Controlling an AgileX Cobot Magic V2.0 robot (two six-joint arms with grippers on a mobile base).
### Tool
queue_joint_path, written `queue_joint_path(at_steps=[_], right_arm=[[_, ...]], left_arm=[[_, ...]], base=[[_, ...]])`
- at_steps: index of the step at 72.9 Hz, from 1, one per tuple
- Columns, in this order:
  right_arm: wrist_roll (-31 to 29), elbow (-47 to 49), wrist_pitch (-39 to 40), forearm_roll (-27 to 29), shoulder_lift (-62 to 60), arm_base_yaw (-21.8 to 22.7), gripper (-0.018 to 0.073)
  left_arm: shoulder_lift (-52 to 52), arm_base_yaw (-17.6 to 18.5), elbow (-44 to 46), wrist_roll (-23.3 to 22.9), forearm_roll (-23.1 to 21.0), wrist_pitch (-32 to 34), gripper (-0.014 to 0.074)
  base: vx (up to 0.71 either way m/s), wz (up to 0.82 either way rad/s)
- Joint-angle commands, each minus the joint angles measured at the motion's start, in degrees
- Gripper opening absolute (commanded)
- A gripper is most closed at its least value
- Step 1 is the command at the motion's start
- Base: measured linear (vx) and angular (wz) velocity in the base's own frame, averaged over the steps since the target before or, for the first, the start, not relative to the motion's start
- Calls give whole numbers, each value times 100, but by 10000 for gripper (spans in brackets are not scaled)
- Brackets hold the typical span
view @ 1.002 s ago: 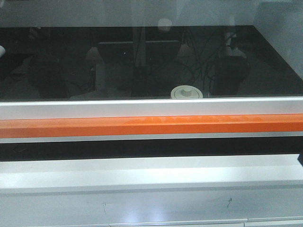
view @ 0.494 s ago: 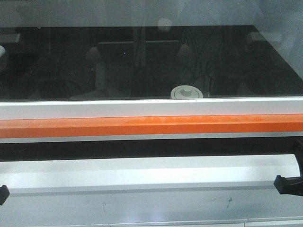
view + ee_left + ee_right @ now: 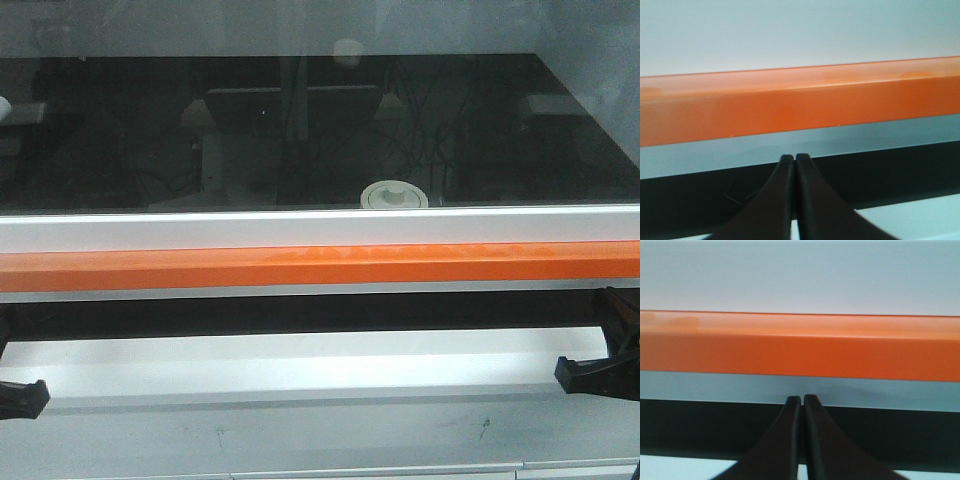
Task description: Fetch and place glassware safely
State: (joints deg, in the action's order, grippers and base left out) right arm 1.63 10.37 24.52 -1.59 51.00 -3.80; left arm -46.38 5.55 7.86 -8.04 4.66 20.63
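Note:
The glassware (image 3: 394, 195) shows only as a cream-white round lid with a central knob, on the dark surface behind the white sill; its glass body is hidden by the sill. My left gripper (image 3: 40, 396) pokes in at the lower left of the front view, low in front of the orange bar (image 3: 320, 266). My right gripper (image 3: 562, 372) comes in at the lower right. Both are far below and in front of the jar. In the wrist views the left gripper (image 3: 795, 157) and right gripper (image 3: 802, 399) are shut with nothing between the fingers, pointing at the bar.
A long orange bar (image 3: 790, 107) runs the full width, with a white sill (image 3: 320, 228) above it and a dark slot (image 3: 320, 312) under it. A white ledge (image 3: 300, 365) lies below. The dark surface behind reflects lab equipment.
Both grippers have come down into the front view's lower corners; one second ago less of them showed. The right one moved down and inward, the left one down and slightly in. The jar has not moved.

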Motion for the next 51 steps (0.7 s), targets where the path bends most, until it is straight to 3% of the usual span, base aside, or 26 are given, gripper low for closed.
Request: queue_joint_path(at_steps=[1,51], right_arm=[[-19,159,661,-65,156,5,-1],[-24,159,2038,-321,1021,5,-1]], left_arm=[[-180,-3,152,-35,-25,704,-7],[-832,-3,152,146,-30,2091,-7]], base=[[0,0],[0,0]])
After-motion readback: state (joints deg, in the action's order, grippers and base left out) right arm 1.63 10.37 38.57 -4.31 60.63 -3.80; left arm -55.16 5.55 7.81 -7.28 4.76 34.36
